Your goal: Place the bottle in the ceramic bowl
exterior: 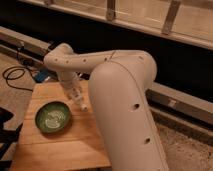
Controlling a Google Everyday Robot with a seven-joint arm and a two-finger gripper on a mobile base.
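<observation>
The green ceramic bowl [52, 118] with a whitish swirl inside sits on the left part of the wooden table [62, 150]. My gripper [76, 95] hangs from the white arm just right of the bowl and slightly behind it, pointing down. It is shut on the small white bottle [82, 104], whose lower end sticks out below the fingers, well above the tabletop. The bottle is beside the bowl's right rim, not over its inside.
My large white arm body [125, 110] covers the table's right side. Black cables [12, 77] and a blue object [44, 76] lie on the floor behind the table at left. A dark wall with a metal rail [170, 97] runs behind.
</observation>
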